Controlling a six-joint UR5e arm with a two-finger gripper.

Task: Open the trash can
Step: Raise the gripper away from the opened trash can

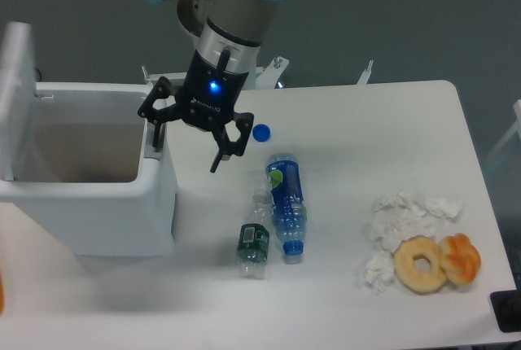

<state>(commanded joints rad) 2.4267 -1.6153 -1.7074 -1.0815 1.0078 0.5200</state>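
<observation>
The white trash can (pixel 89 218) stands at the table's left end with its lid (pixel 18 96) swung up and standing upright along the left side, so the hollow inside shows. My gripper (pixel 186 148) hangs open at the can's right rim. Its left finger (pixel 155 133) points down at the grey push tab on that rim, and whether it touches the tab I cannot tell. The right finger (pixel 220 156) is over bare table. Nothing is held between the fingers.
A blue bottle cap (pixel 261 132) lies just right of the gripper. A blue-labelled bottle (pixel 286 202) and a green-labelled clear bottle (pixel 254 238) lie mid-table. Crumpled tissues (pixel 400 218), a donut (pixel 421 264) and a pastry (pixel 461 258) sit at the front right.
</observation>
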